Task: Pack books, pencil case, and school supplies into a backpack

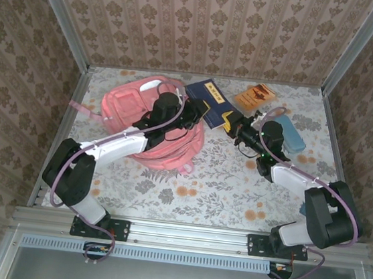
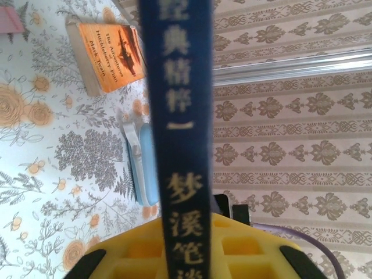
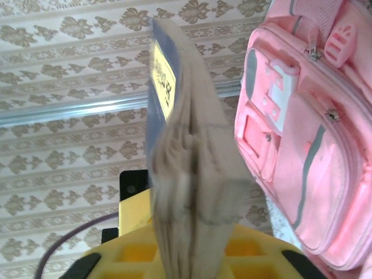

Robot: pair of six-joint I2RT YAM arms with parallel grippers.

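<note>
A navy book [image 1: 208,98] is held off the table between both grippers, just right of the pink backpack [image 1: 150,118]. My left gripper [image 1: 191,111] has its yellow jaws against the book's spine [image 2: 180,116], which bears gold characters. My right gripper [image 1: 230,124] is shut on the opposite side, over the page edges [image 3: 192,174]. The backpack [image 3: 308,145] lies front up, with its zip pockets and white patch showing. An orange booklet [image 1: 255,95] lies at the back right. A light blue pencil case [image 1: 293,135] lies to the right of the right gripper.
The floral table top [image 1: 188,180] is walled by patterned panels on three sides. A metal rail [image 1: 189,234] runs along the near edge by the arm bases. In the left wrist view the booklet [image 2: 110,58] and pencil case [image 2: 142,165] lie beyond the book.
</note>
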